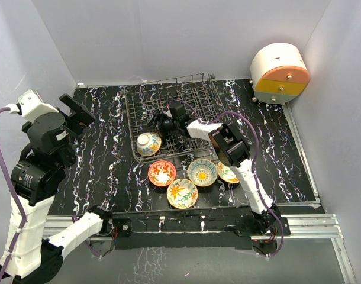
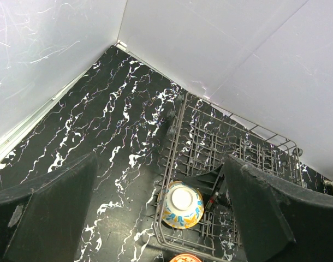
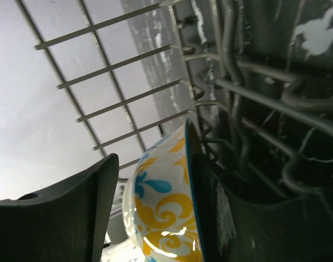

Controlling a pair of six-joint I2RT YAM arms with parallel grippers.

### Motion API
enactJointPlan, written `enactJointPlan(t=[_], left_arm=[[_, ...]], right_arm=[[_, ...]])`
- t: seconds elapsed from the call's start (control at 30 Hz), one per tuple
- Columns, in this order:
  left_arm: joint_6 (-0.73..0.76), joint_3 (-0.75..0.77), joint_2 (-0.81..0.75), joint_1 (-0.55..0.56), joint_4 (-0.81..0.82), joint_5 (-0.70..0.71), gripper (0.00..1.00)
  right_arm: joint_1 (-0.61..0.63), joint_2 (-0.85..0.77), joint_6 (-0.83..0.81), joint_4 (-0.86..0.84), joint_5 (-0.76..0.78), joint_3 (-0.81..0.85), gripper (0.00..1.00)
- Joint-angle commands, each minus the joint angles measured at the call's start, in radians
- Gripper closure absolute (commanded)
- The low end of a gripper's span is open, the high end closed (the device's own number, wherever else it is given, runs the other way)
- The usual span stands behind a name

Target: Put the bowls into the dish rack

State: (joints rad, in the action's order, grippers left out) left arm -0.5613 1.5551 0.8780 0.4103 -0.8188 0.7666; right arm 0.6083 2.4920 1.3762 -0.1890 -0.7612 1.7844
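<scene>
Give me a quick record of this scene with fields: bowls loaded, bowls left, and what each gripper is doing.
loaded bowl: one, on its side in the near left corner of the dish rack
bowls left: four on the table in front of the rack: red bowl, orange-green bowl, blue-yellow bowl, fourth bowl partly under the right arm
right gripper: inside the rack, jaws open around the loaded bowl
left gripper: open, empty, raised at the left
other: drawer unit, back right corner

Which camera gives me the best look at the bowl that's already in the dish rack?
Left wrist: the whole blue-yellow bowl shows, tipped with its base toward the camera, in the dish rack corner. Top external shows it smaller; right wrist shows only part of its side, close up.
</scene>
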Motion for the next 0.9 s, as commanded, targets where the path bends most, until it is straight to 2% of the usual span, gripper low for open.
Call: enactJointPlan(t=[0.0, 0.2, 0.37, 0.5, 0.6, 0.87], left_arm=[[0.009, -0.005, -0.008, 0.005, 0.004, 0.013, 0.03], [0.021, -0.007, -0.008, 0.005, 0.014, 0.01, 0.03], [0.035, -0.01, -0.003, 0.005, 0.026, 0.003, 0.03], [0.045, -0.01, 0.001, 0.005, 0.032, 0.0, 0.03], [0.049, -0.011, 0.001, 0.005, 0.036, -0.003, 0.03], [0.048, -0.013, -0.001, 0.005, 0.035, -0.006, 0.03]], right_arm=[[-0.016, -0.027, -0.194, 0.192, 0.085, 0.074, 0.42], [-0.01, -0.021, -0.402, 0.399, 0.179, 0.183, 0.41], [-0.008, -0.036, -0.541, 0.497, 0.253, 0.216, 0.39], [0.0, -0.036, -0.641, 0.556, 0.275, 0.239, 0.26], [0.01, -0.047, -0.689, 0.566, 0.272, 0.223, 0.03], [0.025, -0.076, -0.796, 0.625, 0.376, 0.262, 0.01]])
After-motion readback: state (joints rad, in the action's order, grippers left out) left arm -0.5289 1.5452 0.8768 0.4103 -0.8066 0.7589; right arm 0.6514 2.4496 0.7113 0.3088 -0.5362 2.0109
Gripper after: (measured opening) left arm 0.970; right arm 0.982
